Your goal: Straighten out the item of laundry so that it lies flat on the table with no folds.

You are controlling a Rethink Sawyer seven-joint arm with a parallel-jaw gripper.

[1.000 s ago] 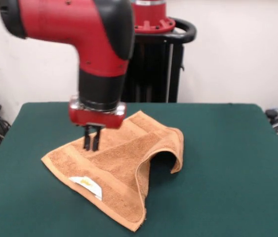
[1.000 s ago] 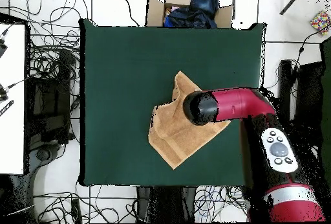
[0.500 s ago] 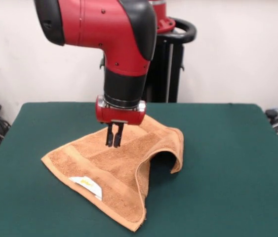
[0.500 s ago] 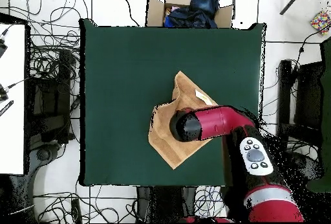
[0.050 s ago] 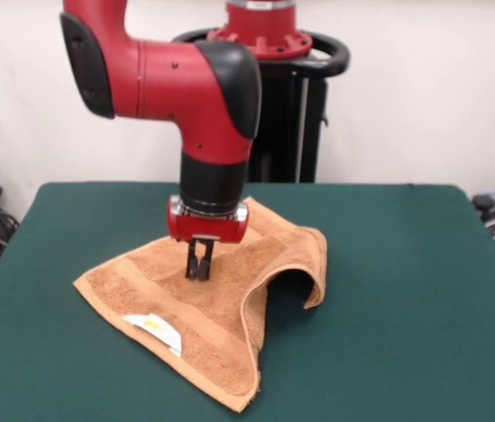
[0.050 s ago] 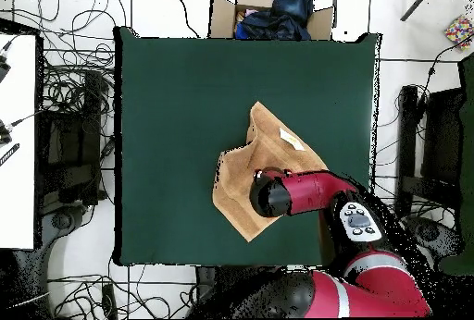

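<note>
End effector [image 5: 199, 271] nearly closed, fingertips down on the rumpled orange towel [image 5: 221, 308] on green tabletop [image 5: 405, 290], grip on cloth unclear.

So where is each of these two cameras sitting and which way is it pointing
Front view: sits across the table, low, facing the pedestal; shows the red arm coming down, the gripper at the towel, its fingers close together.
Overhead view: sits above, looking straight down at the table; shows the arm reaching from the picture's bottom over the towel; the gripper is hidden under the arm.
Shared: the green table, the partly folded orange-tan towel and the arm, turned half round between views.
</note>
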